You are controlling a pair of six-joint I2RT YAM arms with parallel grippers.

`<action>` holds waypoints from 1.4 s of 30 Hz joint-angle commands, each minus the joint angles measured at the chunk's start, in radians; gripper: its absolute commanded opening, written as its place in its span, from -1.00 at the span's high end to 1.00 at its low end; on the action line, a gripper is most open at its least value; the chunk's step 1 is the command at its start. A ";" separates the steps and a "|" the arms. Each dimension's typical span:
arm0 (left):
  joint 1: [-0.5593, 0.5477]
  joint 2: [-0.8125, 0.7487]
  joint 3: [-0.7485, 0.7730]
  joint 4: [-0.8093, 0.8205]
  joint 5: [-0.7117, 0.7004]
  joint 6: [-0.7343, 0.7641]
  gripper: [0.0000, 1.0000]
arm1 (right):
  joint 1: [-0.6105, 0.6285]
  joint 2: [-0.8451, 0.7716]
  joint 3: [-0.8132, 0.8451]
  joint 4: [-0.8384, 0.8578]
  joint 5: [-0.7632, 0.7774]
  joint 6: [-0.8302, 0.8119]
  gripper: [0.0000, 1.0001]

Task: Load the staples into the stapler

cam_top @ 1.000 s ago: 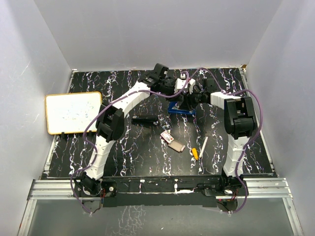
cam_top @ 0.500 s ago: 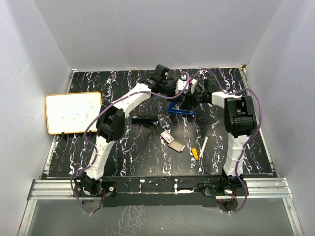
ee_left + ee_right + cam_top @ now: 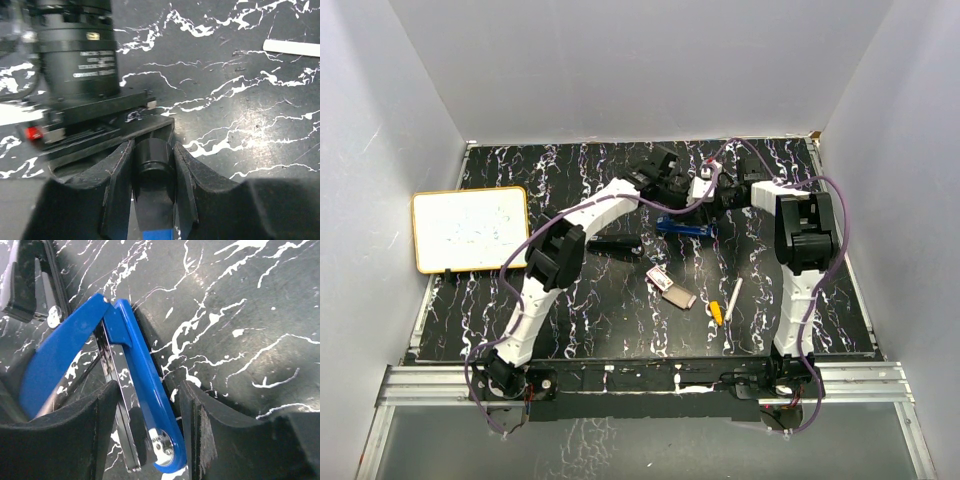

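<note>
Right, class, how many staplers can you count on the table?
2. The blue stapler lies open at the far centre; the black stapler lies nearer and to its left. More could be hidden from view.

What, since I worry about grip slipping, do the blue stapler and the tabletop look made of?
Blue stapler: glossy blue shell, likely painted metal or hard plastic, given its highlights; its inner rail looks like bare shiny metal. Tabletop: black with white marble-like veining, faint sheen, possibly laminate or printed sheet.
</note>
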 commanded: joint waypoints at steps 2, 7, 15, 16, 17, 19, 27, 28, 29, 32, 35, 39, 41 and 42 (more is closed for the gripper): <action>-0.005 0.059 -0.019 -0.058 -0.014 0.013 1.00 | 0.016 0.073 0.082 -0.159 -0.016 -0.022 -0.10; -0.005 0.073 -0.011 -0.063 -0.014 0.021 1.00 | 0.007 0.091 0.124 -0.183 -0.035 -0.013 -0.13; -0.001 0.072 0.035 -0.112 -0.009 0.036 1.00 | -0.046 0.130 0.206 -0.260 -0.121 -0.018 -0.15; 0.003 0.070 0.043 -0.118 -0.005 0.033 1.00 | -0.054 0.137 0.217 -0.276 -0.136 -0.024 -0.15; 0.006 0.068 0.052 -0.121 -0.002 0.032 1.00 | -0.058 0.146 0.227 -0.290 -0.155 -0.030 -0.15; 0.010 0.064 0.064 -0.127 0.001 0.031 1.00 | -0.082 0.164 0.246 -0.310 -0.194 -0.030 -0.15; 0.015 0.051 0.077 -0.160 0.021 0.028 1.00 | -0.114 0.175 0.261 -0.253 -0.254 0.092 -0.16; 0.015 0.051 0.078 -0.160 0.020 0.028 1.00 | -0.123 0.167 0.253 -0.222 -0.257 0.125 -0.17; 0.015 0.050 0.077 -0.160 0.013 0.029 1.00 | -0.131 0.158 0.250 -0.199 -0.251 0.148 -0.17; 0.019 0.061 0.065 -0.143 -0.008 0.026 1.00 | -0.159 0.118 0.239 -0.152 -0.207 0.184 -0.17; 0.020 0.092 0.065 -0.126 -0.023 0.020 1.00 | -0.182 0.076 0.233 -0.152 -0.172 0.182 -0.17; 0.021 0.133 0.068 -0.100 -0.032 0.008 0.95 | -0.200 0.009 0.185 -0.172 -0.118 0.141 -0.17; 0.021 0.147 0.068 -0.078 -0.040 -0.006 0.85 | -0.205 -0.026 0.145 -0.172 -0.093 0.122 -0.17; 0.021 0.153 0.070 -0.063 -0.047 -0.021 0.79 | -0.206 -0.043 0.127 -0.172 -0.085 0.114 -0.17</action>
